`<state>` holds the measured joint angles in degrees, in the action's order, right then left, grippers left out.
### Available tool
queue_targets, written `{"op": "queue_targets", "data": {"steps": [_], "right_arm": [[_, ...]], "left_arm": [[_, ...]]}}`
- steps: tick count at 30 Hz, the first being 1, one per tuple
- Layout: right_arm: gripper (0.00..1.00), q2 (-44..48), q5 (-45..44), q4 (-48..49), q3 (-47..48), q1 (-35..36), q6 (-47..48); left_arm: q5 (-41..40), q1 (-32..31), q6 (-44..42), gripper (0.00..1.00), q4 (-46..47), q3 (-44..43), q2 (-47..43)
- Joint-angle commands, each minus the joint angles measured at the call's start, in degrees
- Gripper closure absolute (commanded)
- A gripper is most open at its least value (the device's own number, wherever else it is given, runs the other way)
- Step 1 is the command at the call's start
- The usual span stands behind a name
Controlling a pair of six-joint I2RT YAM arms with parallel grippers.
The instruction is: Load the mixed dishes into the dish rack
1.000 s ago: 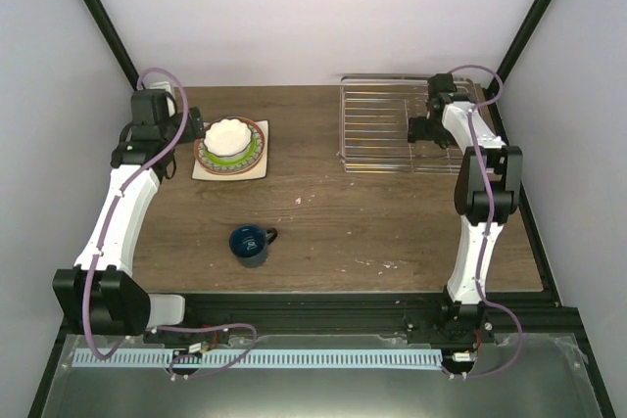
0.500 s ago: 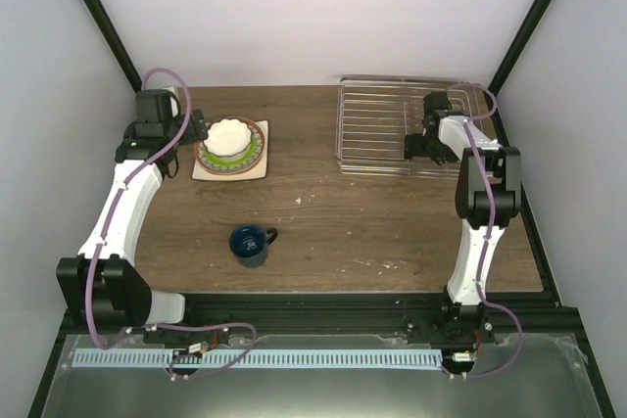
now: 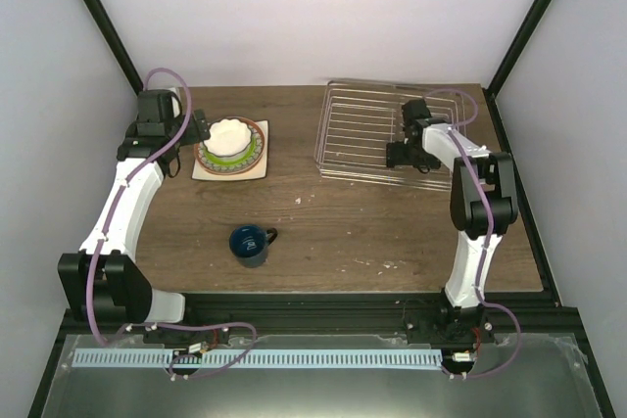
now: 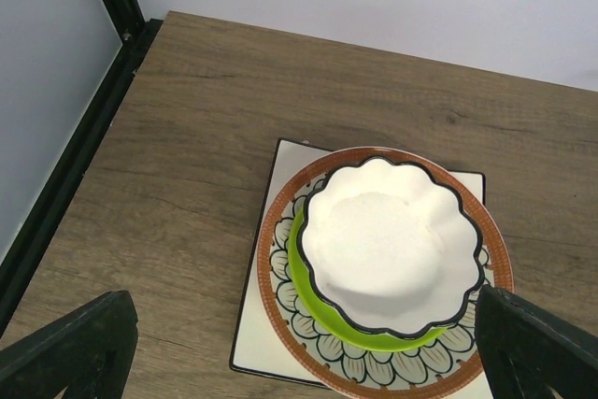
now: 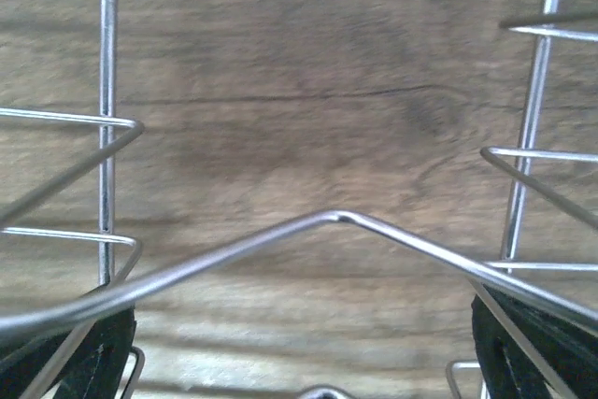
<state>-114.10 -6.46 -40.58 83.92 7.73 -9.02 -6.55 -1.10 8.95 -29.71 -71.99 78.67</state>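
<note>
**Rack skewed with the right gripper in its wires; all dishes unloaded**

Dish rack (image 3: 358, 129): far right of the table (image 3: 392, 232), askew to the table edges. Nothing is in it.

Right gripper (image 3: 397, 152): over the rack's near right part. In the wrist view its fingers (image 5: 533, 357) stand apart at the bottom corners, with a bent rack wire (image 5: 336, 217) crossing between them. No clamp on any wire is visible. Whether a finger touches a wire I cannot tell.

Left gripper (image 3: 201, 126): just left of the dish stack, with fingers (image 4: 75, 348) spread wide and holding nothing.

Stack, far left: scalloped bowl (image 4: 388, 245) on the lime-green plate (image 4: 322, 310), on the floral plate (image 4: 280, 259), on the white square plate (image 4: 257, 343). The blue mug (image 3: 250, 244) stands alone, near centre front, well apart from both.

Judgement: no dish loaded yet; the step in hand looks like rack positioning.

Risks:
- A finger could hook under a wire. Any lift or sideways pull would then drag or tip the light rack, perhaps toward the table's right edge.
- The bowl's wavy rim gives poor seating for flat pads. A shallow pinch could slip, or shove the whole stack.
- The green plate hugs the bowl closely. A low grasp may catch both, and the plate could drop mid-carry.
- The skewed rack makes plate slots harder to meet squarely.
</note>
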Motion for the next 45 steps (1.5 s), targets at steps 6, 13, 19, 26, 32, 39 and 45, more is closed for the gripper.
{"op": "queue_targets", "data": {"steps": [6,13,19,26,32,39,45], "right_arm": [[0.0,3.5,1.8,-0.3,-6.0,8.7,-2.4],[0.0,5.4,2.3,1.5,-10.1,13.9,-1.4],[0.0,7.1,2.0,1.5,-12.7,17.3,-0.2],[0.0,10.7,2.3,2.5,-17.7,19.3,-0.2],[0.0,13.7,2.0,3.2,-21.5,20.0,-0.4],[0.0,14.1,1.1,1.8,-19.3,20.2,-2.3],[0.0,14.3,-0.9,-2.5,-13.6,20.4,-3.8]], "left_arm": [[0.8,0.3,1.1,0.0,-0.3,-0.4,0.2],[1.3,0.3,1.3,0.0,-0.8,-0.9,0.1],[1.9,0.3,1.3,0.0,-1.2,-1.2,0.0],[2.7,0.3,1.6,0.0,-1.6,-1.0,-0.3],[2.9,0.3,1.7,0.0,-1.8,-0.7,-0.9],[2.7,0.3,2.1,0.0,-2.0,0.5,-1.7],[1.9,0.3,2.1,0.0,-1.8,1.2,-2.2]]}}
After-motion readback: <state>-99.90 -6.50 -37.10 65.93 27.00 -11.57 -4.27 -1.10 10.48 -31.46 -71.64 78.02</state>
